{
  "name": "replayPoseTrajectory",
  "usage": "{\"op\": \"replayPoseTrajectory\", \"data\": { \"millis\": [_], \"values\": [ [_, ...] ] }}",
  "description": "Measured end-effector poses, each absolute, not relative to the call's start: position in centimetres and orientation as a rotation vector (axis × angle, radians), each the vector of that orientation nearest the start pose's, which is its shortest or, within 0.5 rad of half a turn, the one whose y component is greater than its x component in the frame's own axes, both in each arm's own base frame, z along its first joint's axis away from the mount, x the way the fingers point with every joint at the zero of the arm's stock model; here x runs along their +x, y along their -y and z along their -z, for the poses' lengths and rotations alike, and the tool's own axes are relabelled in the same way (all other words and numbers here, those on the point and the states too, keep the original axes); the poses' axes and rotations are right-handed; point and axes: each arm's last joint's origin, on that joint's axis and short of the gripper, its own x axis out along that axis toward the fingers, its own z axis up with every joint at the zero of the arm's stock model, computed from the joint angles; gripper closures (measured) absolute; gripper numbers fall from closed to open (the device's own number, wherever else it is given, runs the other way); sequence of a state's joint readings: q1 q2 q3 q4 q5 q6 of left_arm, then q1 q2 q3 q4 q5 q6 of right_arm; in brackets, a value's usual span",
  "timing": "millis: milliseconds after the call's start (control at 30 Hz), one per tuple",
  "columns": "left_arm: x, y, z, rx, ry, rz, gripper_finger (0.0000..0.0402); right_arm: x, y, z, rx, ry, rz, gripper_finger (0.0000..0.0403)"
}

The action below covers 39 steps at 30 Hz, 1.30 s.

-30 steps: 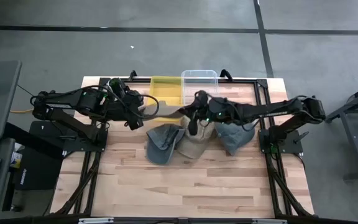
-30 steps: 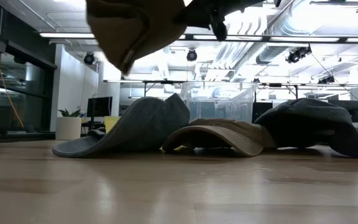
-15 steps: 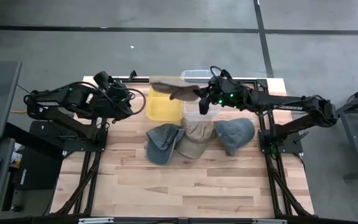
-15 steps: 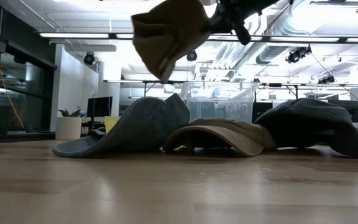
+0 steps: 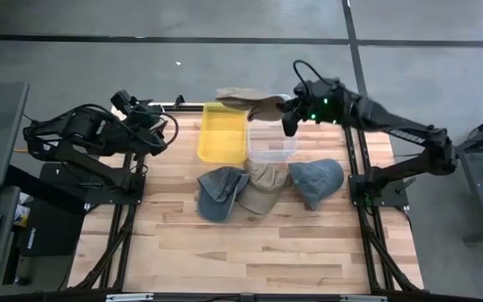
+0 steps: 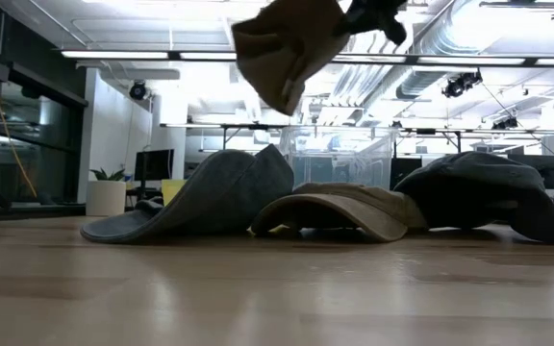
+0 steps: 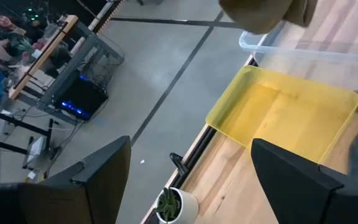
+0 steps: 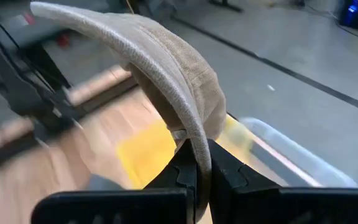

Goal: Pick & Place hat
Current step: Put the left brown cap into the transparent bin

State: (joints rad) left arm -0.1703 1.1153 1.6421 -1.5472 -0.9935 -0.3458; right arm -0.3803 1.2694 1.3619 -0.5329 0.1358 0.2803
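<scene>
Surface: wooden table (image 5: 250, 243) on a grey floor; landmark is the clear bin (image 5: 270, 138) at its far edge.
Right gripper (image 5: 289, 118): fingers clamped on the brim of a tan hat (image 5: 246, 100), held in the air over the clear bin's far-left corner.
Left gripper (image 5: 156, 134): fingers spread, empty, well left of the clear bin.
Yellow bin (image 5: 222, 134): touching the clear bin's left side.
Other hats: grey cap (image 5: 220, 191), tan cap (image 5: 262, 188), blue-grey cap (image 5: 317, 179) in a row just in front of the clear bin.

The low view's top edge crops the raised tan hat (image 6: 287, 48).

Tan hat (image 5: 246, 100) aloft over bins (brim pinched); 3 more hats (image 5: 268, 186) on table.
</scene>
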Motion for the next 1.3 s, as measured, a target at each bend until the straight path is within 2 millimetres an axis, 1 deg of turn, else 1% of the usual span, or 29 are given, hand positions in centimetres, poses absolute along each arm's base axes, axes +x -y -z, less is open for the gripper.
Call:
{"op": "replayPoseTrajectory", "data": {
  "millis": [200, 300, 433, 567, 867, 1067, 1167, 1300],
  "values": [
    [13.0, -0.2, -44.5, 0.256, -0.724, -0.864, 0.0092, 23.6, 11.8, -43.6, 0.253, -0.493, 0.611, 0.0397],
    [12.8, -0.2, -44.5, 0.244, -0.725, -0.850, 0.0092, 23.6, 12.7, -44.7, 0.237, -0.554, 0.605, 0.0397],
    [13.0, -0.1, -44.4, 0.236, -0.735, -0.834, 0.0092, 23.7, 13.6, -45.4, 0.238, -0.637, 0.581, 0.0397],
    [13.3, 0.0, -44.3, 0.225, -0.746, -0.815, 0.0092, 24.1, 14.3, -45.4, 0.258, -0.723, 0.544, 0.0397],
    [13.5, 0.1, -44.3, 0.187, -0.748, -0.772, 0.0092, 25.0, 16.1, -44.3, 0.309, -0.879, 0.481, 0.0397],
    [13.5, 0.1, -44.3, 0.176, -0.758, -0.753, 0.0092, 24.7, 16.9, -43.9, 0.332, -0.936, 0.474, 0.0397],
    [13.5, 0.1, -44.2, 0.175, -0.759, -0.750, 0.0092, 24.4, 17.1, -43.8, 0.343, -0.950, 0.481, 0.0397],
    [13.5, 0.2, -44.2, 0.167, -0.764, -0.737, 0.0092, 24.1, 17.2, -43.7, 0.363, -0.971, 0.443, 0.0397]
  ]
}}
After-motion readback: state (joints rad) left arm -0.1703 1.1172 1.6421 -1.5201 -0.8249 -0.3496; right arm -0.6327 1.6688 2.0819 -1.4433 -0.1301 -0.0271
